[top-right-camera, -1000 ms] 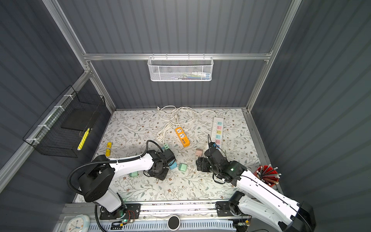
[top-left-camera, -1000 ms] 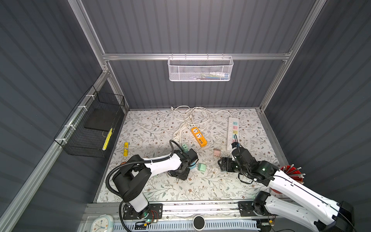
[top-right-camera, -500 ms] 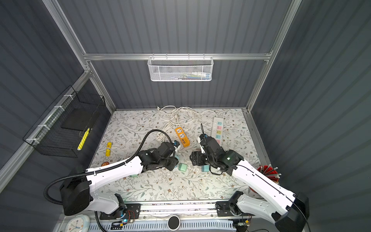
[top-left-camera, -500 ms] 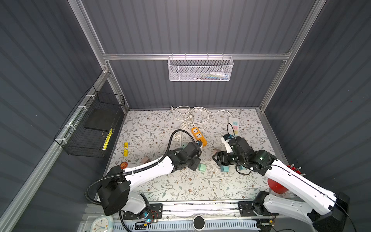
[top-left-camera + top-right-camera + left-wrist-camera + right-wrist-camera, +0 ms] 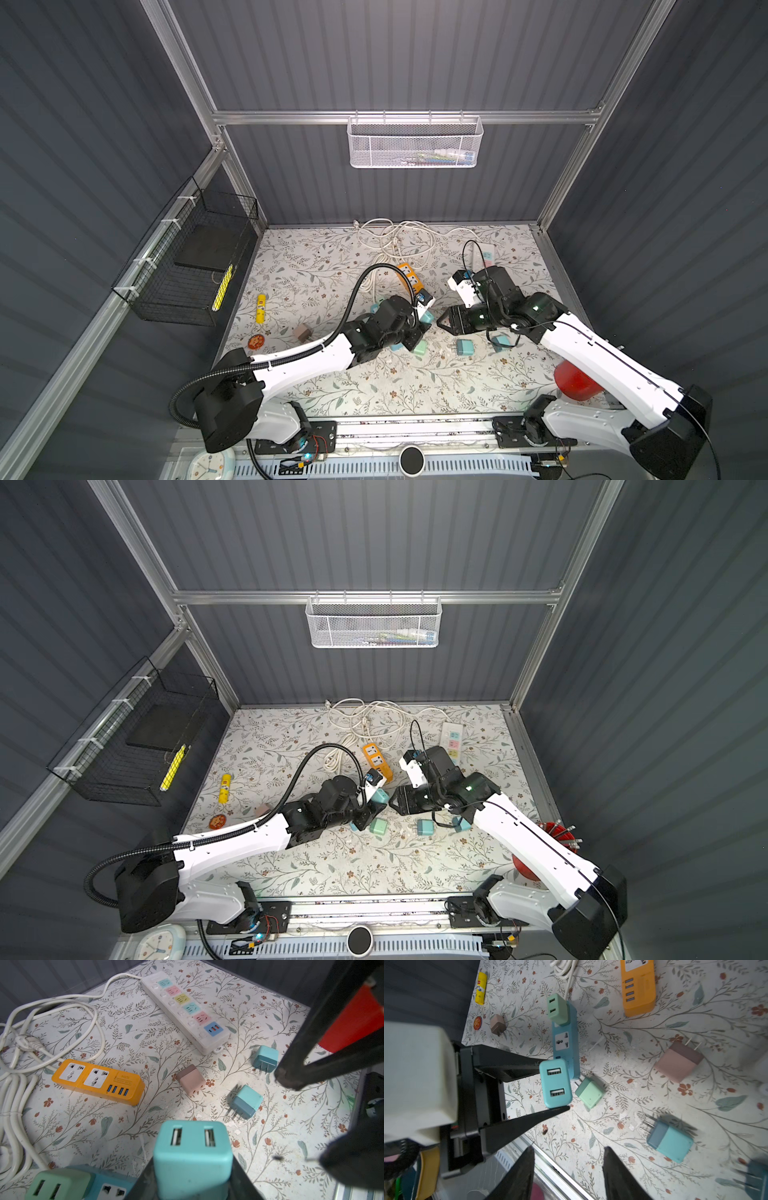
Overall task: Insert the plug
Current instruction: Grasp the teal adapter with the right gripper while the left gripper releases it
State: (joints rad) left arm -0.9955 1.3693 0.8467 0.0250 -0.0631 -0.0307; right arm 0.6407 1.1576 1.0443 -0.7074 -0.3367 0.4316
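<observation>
Near the surface's (image 5: 316,266) middle, your left claw (image 5: 554,1085) is clamped on the teal USB charger (image 5: 193,1157); your right claw (image 5: 569,1148) faces it, jaws parted, holding nothing.

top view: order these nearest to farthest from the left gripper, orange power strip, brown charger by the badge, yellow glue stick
1. orange power strip, just behind the left gripper
2. brown charger, to the left
3. yellow glue stick, far left edge
</observation>
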